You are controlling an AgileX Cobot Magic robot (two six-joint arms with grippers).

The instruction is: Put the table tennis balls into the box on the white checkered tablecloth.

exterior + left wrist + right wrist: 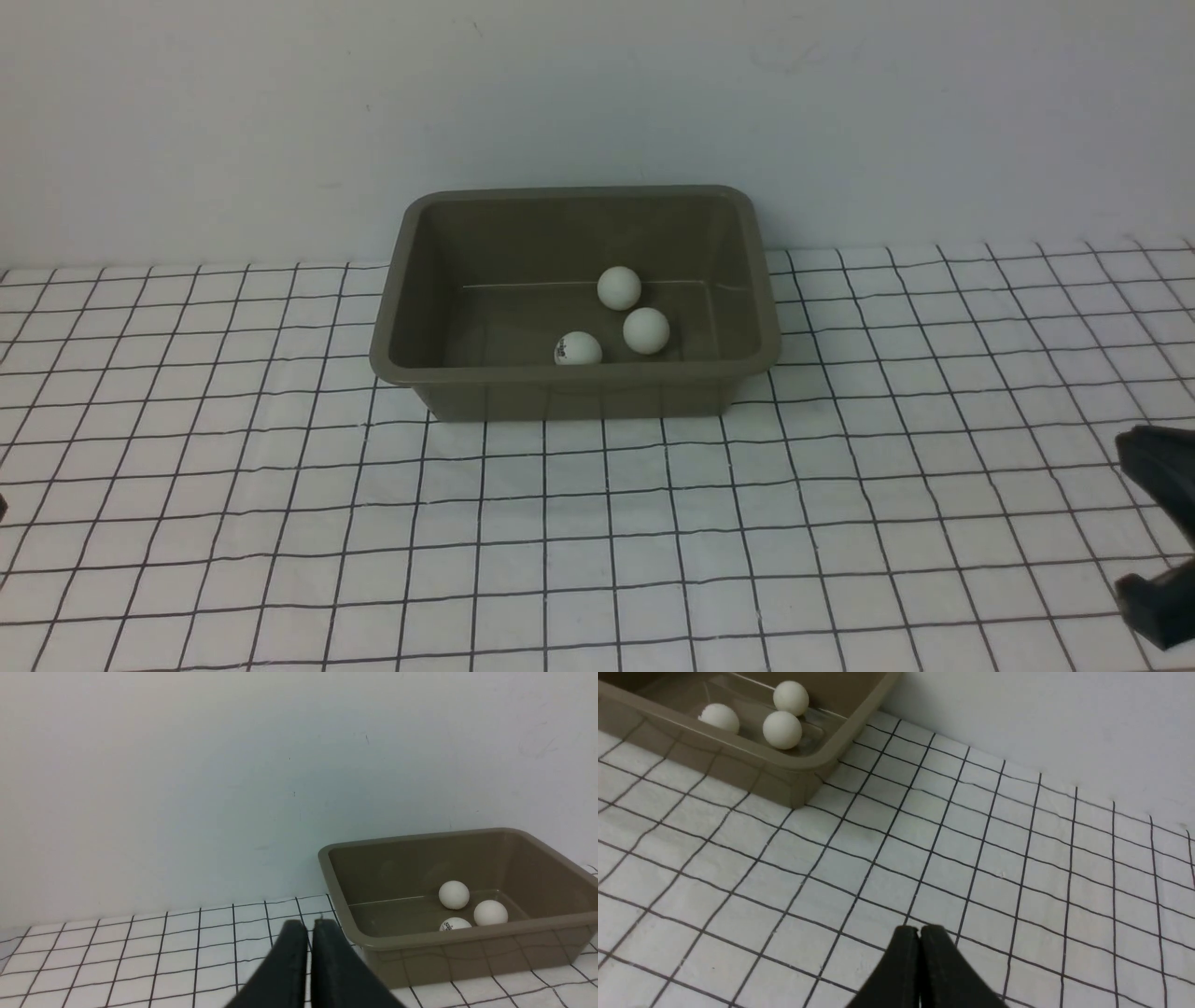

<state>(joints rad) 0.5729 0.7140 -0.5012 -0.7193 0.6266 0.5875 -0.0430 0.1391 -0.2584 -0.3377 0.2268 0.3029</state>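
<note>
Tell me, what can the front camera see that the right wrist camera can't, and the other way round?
Only the front view shows the whole box, all four sides, with cloth on both sides of it. Only the right wrist view shows the right gripper up close, its jaws pressed together and holding nothing. Both show three table tennis balls inside the box and the white checkered tablecloth.

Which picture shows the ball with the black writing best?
The front view: the logo ball faces us inside the box. The left wrist view half hides it behind the rim. The right wrist view shows no writing.
</note>
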